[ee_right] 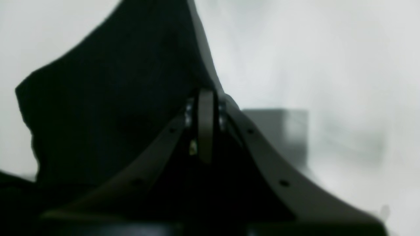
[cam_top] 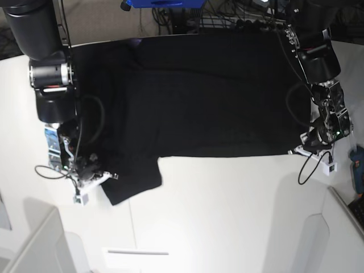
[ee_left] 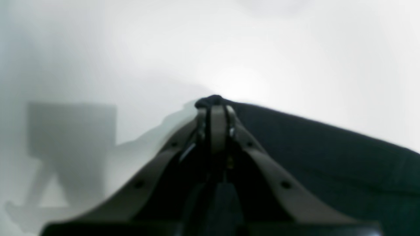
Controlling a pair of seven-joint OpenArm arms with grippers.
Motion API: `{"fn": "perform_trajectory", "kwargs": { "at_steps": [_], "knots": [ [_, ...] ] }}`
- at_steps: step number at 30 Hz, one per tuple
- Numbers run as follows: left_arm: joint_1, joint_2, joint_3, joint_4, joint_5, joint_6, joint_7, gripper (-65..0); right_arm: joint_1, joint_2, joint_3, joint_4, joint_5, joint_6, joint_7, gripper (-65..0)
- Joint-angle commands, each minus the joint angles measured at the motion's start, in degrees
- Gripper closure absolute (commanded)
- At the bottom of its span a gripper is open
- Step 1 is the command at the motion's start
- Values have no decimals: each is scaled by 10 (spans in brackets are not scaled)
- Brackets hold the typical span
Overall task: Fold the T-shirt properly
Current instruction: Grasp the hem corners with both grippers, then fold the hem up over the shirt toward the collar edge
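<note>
The black T-shirt (cam_top: 210, 96) lies spread, plain side up, across the far half of the white table (cam_top: 227, 216); one short sleeve hangs toward the near left. At that sleeve's outer edge my right gripper (cam_top: 108, 177) is shut on the cloth. In the right wrist view its fingers (ee_right: 206, 95) meet with the T-shirt (ee_right: 105, 98) rising to their left. My left gripper (cam_top: 301, 149) sits at the shirt's near right corner. The left wrist view shows it (ee_left: 215, 103) shut, a small bunch of the T-shirt (ee_left: 328, 157) pinched at the tips.
A blue object (cam_top: 162, 3) and cables lie past the table's far edge. A teal tool (cam_top: 358, 170) sits at the right edge. A thin white strip (cam_top: 137, 252) lies near the front. Grey panels stand at both near corners.
</note>
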Motion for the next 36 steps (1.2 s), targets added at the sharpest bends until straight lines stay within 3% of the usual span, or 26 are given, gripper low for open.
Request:
{"fn": "perform_trajectory", "kwargs": {
  "at_steps": [1, 9, 16, 19, 25, 28, 36],
  "knots": [
    [-15, -10, -1, 23, -6, -4, -10, 0, 11, 5, 4, 31, 7, 2, 12, 0],
    [22, -10, -2, 84, -11, -5, -10, 0, -43, 16, 23, 141, 7, 1, 5, 0],
    [70, -35, -1, 96, -148, -5, -10, 0, -84, 21, 79, 197, 6, 1, -29, 0],
    [86, -42, -3, 96, -179, -4, -10, 0, -109, 23, 90, 235, 7, 1, -41, 0],
    [126, -52, -4, 161, -183, -4, -9, 0, -153, 23, 132, 299, 7, 1, -75, 0],
    [152, -50, -6, 213, -183, -4, 24, 0, -178, 23, 147, 331, 7, 1, -91, 0],
    [206, -49, -7, 295, -183, -4, 40, 0, -245, 23, 164, 409, 7, 1, -93, 0]
  ]
}}
